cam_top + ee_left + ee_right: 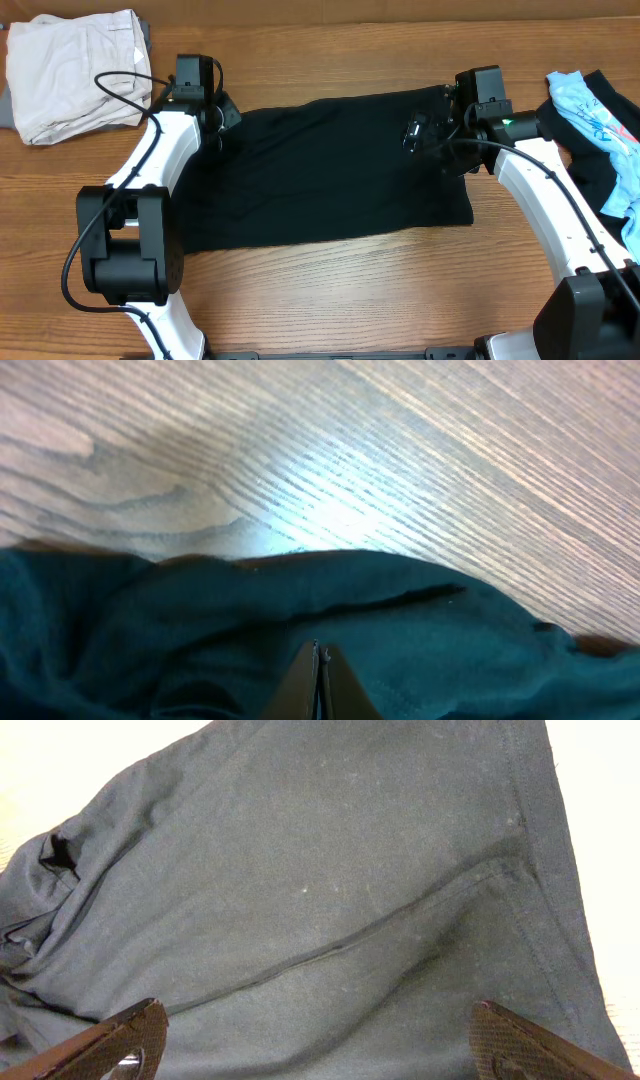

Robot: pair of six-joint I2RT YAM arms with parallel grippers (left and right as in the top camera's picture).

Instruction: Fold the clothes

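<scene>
A black garment point(320, 170) lies spread flat across the middle of the wooden table. My left gripper point(213, 128) is at its far left corner. In the left wrist view the fingers point(320, 652) are pressed together above the loosely wrinkled dark fabric point(180, 630). My right gripper point(428, 135) hovers over the garment's far right part. In the right wrist view its fingers point(320, 1020) are wide apart and empty, with a seam and folds of the cloth point(330, 870) between them.
A folded beige pile point(75, 70) lies at the far left corner. A light blue patterned garment point(600, 110) lies on another dark one point(590, 175) at the right edge. Bare wood point(350, 290) runs along the front.
</scene>
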